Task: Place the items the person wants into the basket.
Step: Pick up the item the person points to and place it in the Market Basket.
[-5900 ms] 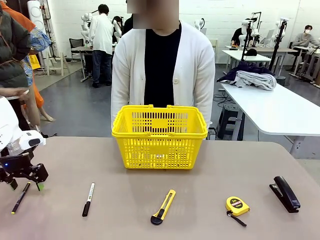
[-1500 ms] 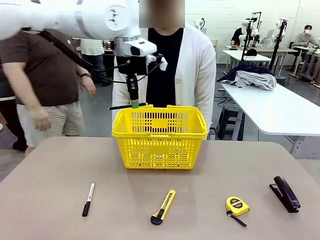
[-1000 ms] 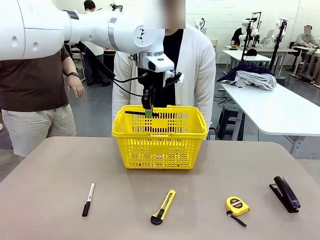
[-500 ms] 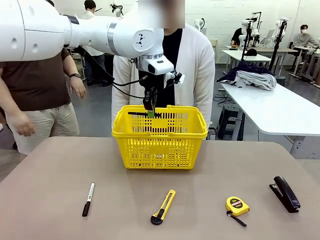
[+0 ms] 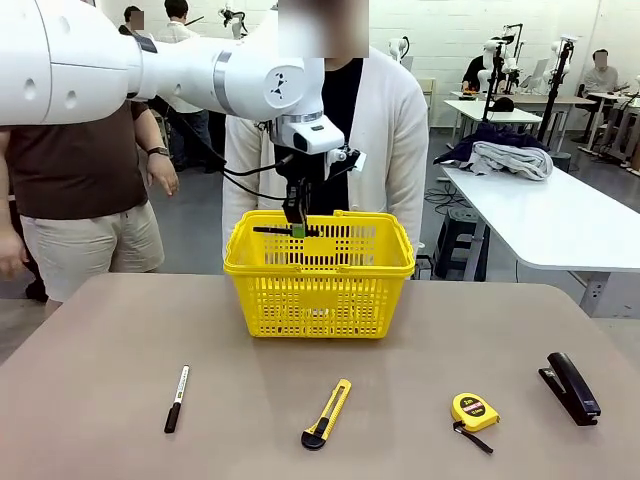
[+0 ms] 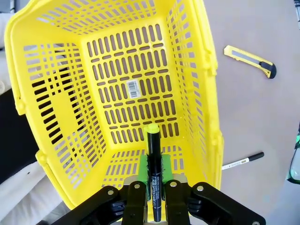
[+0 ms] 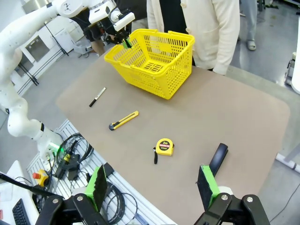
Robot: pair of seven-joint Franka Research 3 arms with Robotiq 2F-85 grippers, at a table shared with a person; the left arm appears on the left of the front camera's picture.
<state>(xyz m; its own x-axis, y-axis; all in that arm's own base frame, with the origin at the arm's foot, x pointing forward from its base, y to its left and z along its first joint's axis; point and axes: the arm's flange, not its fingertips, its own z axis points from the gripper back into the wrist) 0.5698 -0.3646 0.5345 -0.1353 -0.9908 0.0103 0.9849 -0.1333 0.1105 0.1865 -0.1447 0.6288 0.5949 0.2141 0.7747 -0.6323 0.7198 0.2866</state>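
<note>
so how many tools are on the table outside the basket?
4: white marker at left, utility knife in the middle, tape measure right of it, stapler far right.

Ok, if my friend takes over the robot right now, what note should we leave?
Left end effector: shut on the dark pen, over the yellow basket's opening.
Right end effector: open, empty, raised above the table.
Utility knife and tape measure lie on the table.
Done: pen picked up.
Left: release pen, then probably knife and tape measure.
</note>
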